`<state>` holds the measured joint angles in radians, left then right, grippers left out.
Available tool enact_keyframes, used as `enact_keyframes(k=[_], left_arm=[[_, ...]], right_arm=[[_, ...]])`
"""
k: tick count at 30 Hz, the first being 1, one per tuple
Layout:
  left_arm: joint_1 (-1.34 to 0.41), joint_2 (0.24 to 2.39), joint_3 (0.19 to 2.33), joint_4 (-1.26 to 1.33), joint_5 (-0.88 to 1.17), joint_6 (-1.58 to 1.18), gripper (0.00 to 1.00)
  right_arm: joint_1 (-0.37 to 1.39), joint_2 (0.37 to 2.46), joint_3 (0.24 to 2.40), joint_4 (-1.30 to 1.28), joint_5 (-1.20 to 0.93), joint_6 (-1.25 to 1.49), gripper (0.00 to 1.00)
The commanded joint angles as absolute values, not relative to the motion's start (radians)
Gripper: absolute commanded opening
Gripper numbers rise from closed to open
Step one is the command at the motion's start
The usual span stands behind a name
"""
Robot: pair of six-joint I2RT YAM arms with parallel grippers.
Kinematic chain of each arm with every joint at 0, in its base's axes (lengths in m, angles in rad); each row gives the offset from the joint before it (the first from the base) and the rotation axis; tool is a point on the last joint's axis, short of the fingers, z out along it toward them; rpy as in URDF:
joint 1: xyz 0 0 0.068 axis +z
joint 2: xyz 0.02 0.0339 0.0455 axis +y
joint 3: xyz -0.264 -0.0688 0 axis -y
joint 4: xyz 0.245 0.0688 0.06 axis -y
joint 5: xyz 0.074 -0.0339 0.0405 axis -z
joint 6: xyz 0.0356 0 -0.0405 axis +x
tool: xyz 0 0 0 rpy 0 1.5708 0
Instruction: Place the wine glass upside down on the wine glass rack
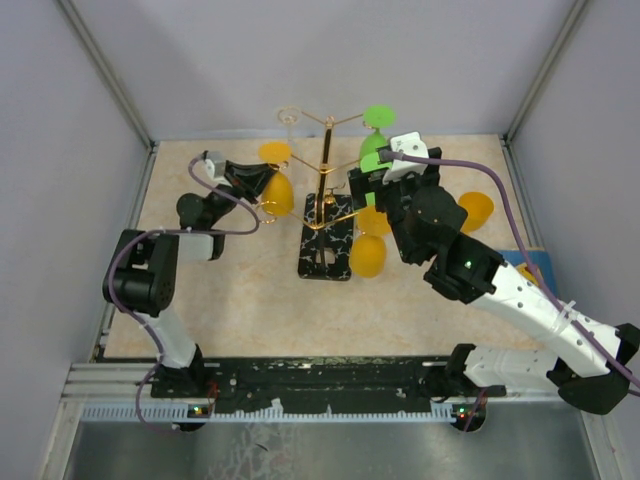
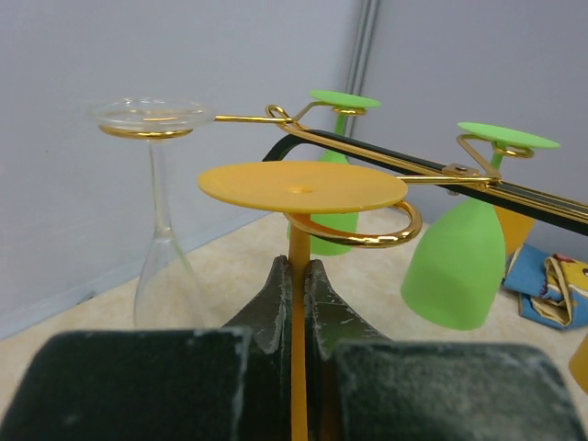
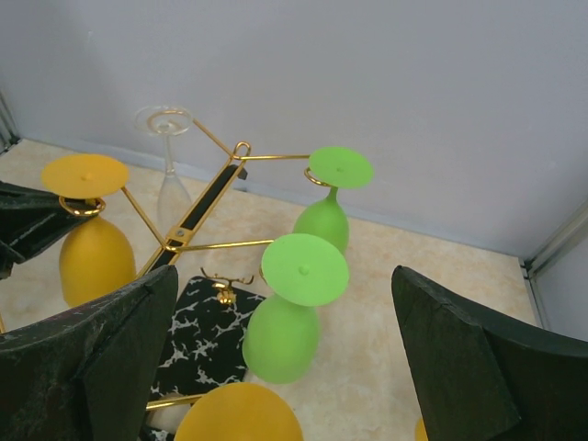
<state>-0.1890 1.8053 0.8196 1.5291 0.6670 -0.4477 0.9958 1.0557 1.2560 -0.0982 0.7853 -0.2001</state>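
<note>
An upside-down yellow wine glass has its thin stem pinched between the fingers of my left gripper, which is shut on it. Its flat foot sits just over a curled gold arm end of the wine glass rack; the stem stands inside the curl. From above, this wine glass hangs left of the pole with my left gripper on it. My right gripper is open, right of the pole, its fingers wide in front of a hanging green glass without touching it.
A clear glass and a second green glass hang upside down from other arms. More yellow glasses are by the black veined base, and one is at the right. A blue cloth lies at the right.
</note>
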Motion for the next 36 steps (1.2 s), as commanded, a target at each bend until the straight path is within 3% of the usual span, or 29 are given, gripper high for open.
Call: enact_keyframes(k=[1, 25, 27, 31, 36], left_arm=[[-0.127, 1.763, 0.744, 1.79, 0.654, -0.454, 0.0], [-0.253, 1.656, 0.673, 1.766, 0.741, -0.415, 0.0], [-0.261, 1.666, 0.679, 1.759, 0.74, -0.408, 0.09], [-0.262, 1.672, 0.655, 1.777, 0.716, -0.402, 0.55], [-0.254, 1.633, 0.599, 1.748, 0.69, -0.363, 0.74]], right_arm=[[0.985, 1.048, 1.28, -0.08, 0.787, -0.2, 0.99], [0.909, 1.089, 1.319, -0.208, 0.725, -0.08, 0.99], [0.905, 1.09, 1.319, -0.213, 0.723, -0.077, 0.99], [0.896, 1.09, 1.322, -0.223, 0.72, -0.068, 0.99], [0.871, 1.093, 1.329, -0.246, 0.694, -0.046, 0.99]])
